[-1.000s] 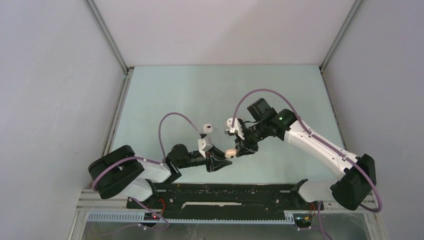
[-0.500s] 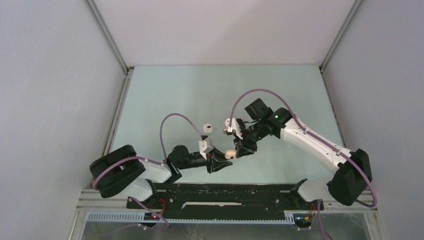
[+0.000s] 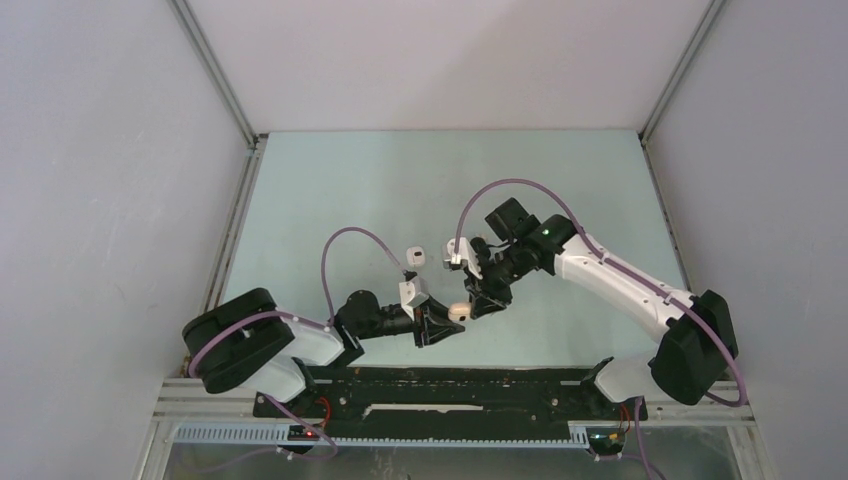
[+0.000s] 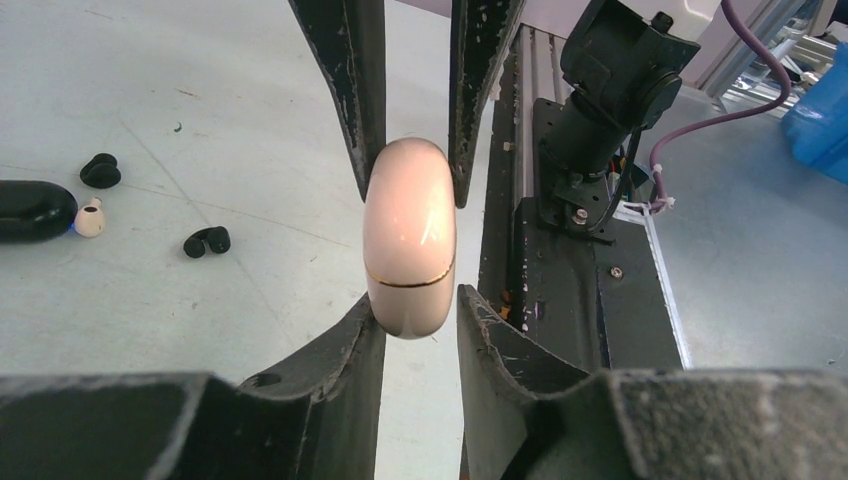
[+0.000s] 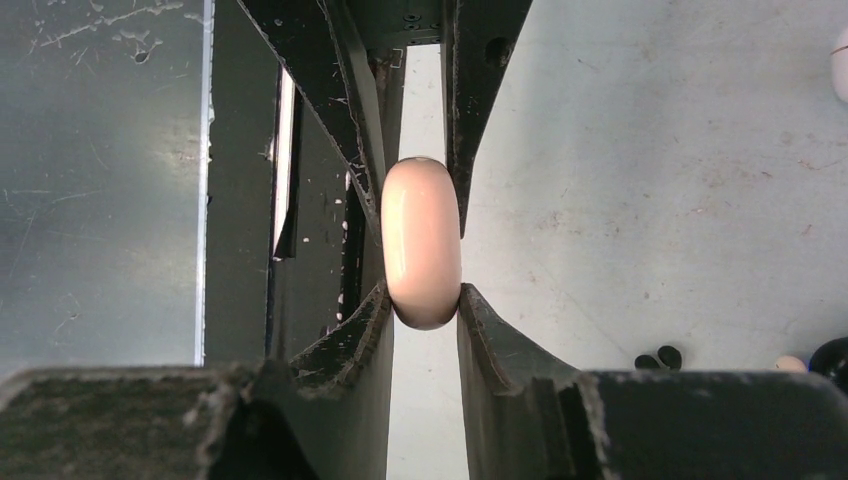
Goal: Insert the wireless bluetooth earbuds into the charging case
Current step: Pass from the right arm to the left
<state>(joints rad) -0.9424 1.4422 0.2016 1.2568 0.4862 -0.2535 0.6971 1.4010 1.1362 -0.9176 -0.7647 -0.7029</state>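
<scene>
Over table [image 4: 220, 90], my left gripper [image 4: 418, 308] part open around, and my right gripper [image 5: 424, 300] clamped on, pink charging case [image 4: 409, 240], frame centre: lid shut, contents hidden, long axis vertical in frame. Black earbuds [image 4: 207, 240] lay loose, left of frame.

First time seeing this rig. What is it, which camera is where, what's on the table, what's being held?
These are two small robot arms bolted side by side at the near edge of a table. The wide picture looks down from above and behind them. The other two come from a camera on each wrist, so the dark prongs at the bottom of each are that arm's own fingers. The left end effector and the right end effector meet tip to tip, the right one clamped on one closed, pale pink charging case, the left one around it but not yet closed. Loose on the table in the left wrist view lie black earbuds, a white earbud and a black case.
</scene>
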